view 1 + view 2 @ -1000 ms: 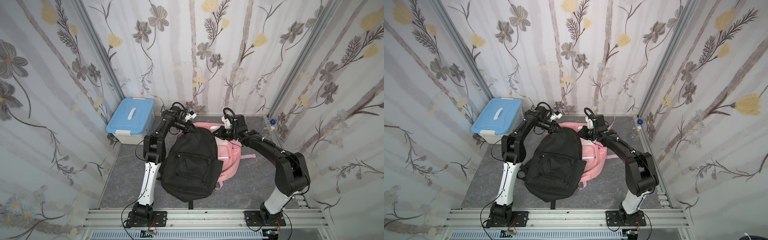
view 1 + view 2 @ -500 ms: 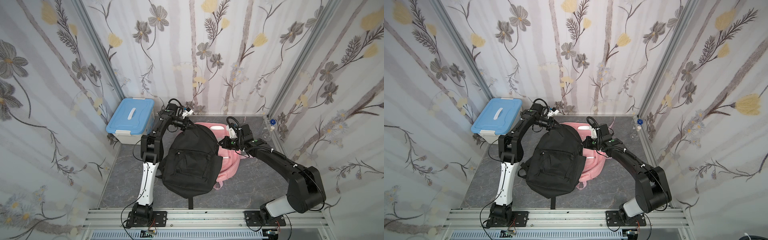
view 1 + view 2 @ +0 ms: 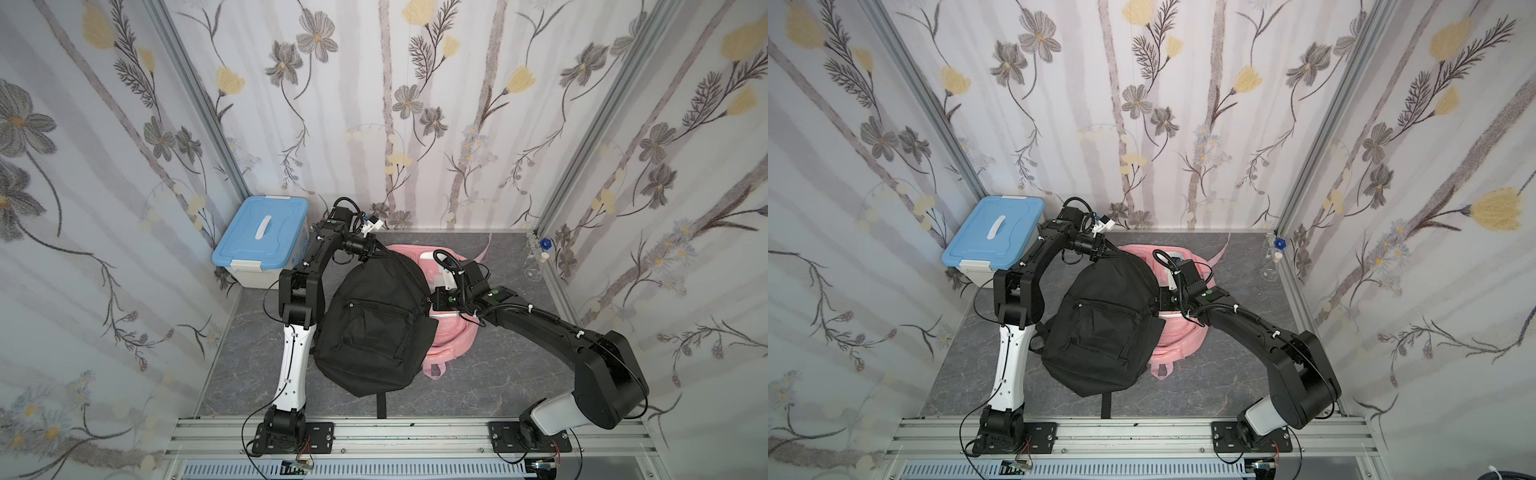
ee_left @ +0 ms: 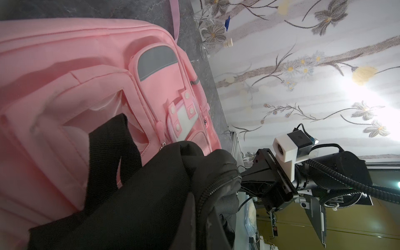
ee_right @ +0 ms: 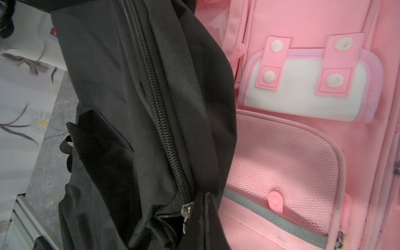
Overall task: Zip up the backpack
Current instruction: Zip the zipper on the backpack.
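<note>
Backpacks filled the middle of the grey marbled surface (image 3: 498, 374). The black backpack (image 3: 374, 328) lay front-up, its right half overlapping a pink backpack (image 3: 451, 338). Its long axis ran nearly square to the aluminium rail (image 3: 415, 432) at the near edge. The top end pointed at the back wall, and the base, with one loose strap, pointed toward the rail.

The left pincer (image 3: 371, 254) was clenched on the bag's top end, which sat raised above the pink fabric. The right pincer (image 3: 432, 300) was closed tight against the bag's right side edge, beside the zipper (image 5: 155, 108). Whether it pinched the pull could not be told. In the right wrist view the joined teeth ran along that side as far as the slider (image 5: 187, 208), and past it the track gaped open.

A blue-lidded box (image 3: 262, 237) stood in the far left corner, just beside the left arm. Clear glass flasks (image 3: 534, 266) stood in the far right corner. Floral wallpaper (image 3: 415, 124) covered the panels on three sides.
</note>
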Robot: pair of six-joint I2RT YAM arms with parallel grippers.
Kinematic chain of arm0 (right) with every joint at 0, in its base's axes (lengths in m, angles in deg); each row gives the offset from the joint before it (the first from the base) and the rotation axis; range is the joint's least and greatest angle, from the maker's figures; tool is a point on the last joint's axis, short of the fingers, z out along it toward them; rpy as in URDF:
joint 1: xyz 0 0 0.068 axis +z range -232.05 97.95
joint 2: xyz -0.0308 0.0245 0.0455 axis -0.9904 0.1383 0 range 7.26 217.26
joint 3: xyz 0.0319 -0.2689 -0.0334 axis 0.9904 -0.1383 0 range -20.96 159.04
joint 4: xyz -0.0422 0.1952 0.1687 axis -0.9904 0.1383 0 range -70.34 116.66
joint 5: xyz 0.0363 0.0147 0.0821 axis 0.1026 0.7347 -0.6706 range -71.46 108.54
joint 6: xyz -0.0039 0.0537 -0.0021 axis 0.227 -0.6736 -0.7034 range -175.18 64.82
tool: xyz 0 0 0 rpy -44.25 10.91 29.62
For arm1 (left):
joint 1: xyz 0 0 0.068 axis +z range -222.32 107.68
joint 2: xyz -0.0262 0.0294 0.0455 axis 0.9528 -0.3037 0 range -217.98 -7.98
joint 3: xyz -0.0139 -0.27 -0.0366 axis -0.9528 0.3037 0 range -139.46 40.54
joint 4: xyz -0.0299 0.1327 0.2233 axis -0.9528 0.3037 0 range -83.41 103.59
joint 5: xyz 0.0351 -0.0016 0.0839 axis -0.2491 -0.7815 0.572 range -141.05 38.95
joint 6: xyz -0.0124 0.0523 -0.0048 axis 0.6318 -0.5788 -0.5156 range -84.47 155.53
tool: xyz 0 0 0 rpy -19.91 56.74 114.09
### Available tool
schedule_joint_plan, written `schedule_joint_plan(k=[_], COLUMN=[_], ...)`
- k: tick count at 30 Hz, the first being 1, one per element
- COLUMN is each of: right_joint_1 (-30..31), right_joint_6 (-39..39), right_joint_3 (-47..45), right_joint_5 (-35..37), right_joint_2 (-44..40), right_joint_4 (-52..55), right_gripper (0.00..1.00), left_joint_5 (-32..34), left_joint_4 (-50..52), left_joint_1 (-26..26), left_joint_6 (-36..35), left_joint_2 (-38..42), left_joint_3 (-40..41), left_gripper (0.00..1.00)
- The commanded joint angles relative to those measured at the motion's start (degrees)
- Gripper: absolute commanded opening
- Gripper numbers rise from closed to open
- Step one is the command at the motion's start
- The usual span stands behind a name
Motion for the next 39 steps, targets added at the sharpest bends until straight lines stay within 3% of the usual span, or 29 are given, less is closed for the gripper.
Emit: schedule_joint_plan(k=[1, 5, 7, 11, 13, 20, 27, 30, 35, 36, 39], right_joint_1=[0.1, -0.9, -2.3, -6.6, -8.8, -7.7, -8.0, -8.0, -7.6, -7.5, -7.6], right_joint_6=[0.6, 0.2, 0.4, -1.9, -5.4, -2.8, -1.9, -2.3, -0.7, -0.4, -0.5], right_joint_3=[-2.2, -2.3, -2.2, -3.0, -5.1, -3.5, -3.0, -1.2, 2.1, 1.8, 1.9], right_joint_5=[0.6, -1.0, -2.0, -8.7, -11.5, -10.6, -10.5, -11.3, -11.6, -10.6, -9.7], right_joint_2=[-1.1, -2.7, -3.3, -4.3, -6.0, -5.0, -1.6, -0.1, 2.1, 1.9, 2.4], right_joint_4=[11.2, 8.8, 8.1, 3.9, -3.1, 0.1, -0.2, -1.3, 2.2, 2.6, 4.9], right_gripper=[0.00, 0.05, 0.00, 0.02, 0.02, 0.00, 0.00, 0.00, 0.01, 0.13, 0.70], left_joint_5=[2.2, 2.0, 2.1, 2.4, 2.6, 3.8, 5.7, 8.2, 11.7, 11.9, 11.5], left_joint_4=[-6.3, -6.5, -6.5, -6.4, -7.4, -18.2, -10.2, -4.2, -3.3, -3.8, -4.2], left_joint_1=[1.1, 0.9, 0.9, 0.6, 0.6, 1.2, 0.7, 0.2, 0.7, 0.7, 0.8], left_joint_6=[1.3, 1.4, 1.3, 1.1, 1.5, 8.3, 3.9, -0.5, -0.5, 0.0, 1.1], left_joint_2=[1.0, 1.6, 2.0, 2.6, 3.0, 6.5, 5.5, 5.2, 4.7, 4.4, 2.6], left_joint_3=[-0.1, 0.1, 0.4, 1.1, 2.1, 9.1, 4.9, 2.3, 1.8, 1.6, 0.1], left_gripper=[0.00, 0.00, 0.00, 0.00, 0.00, 0.00, 0.04, 0.00, 0.00, 0.00, 0.00])
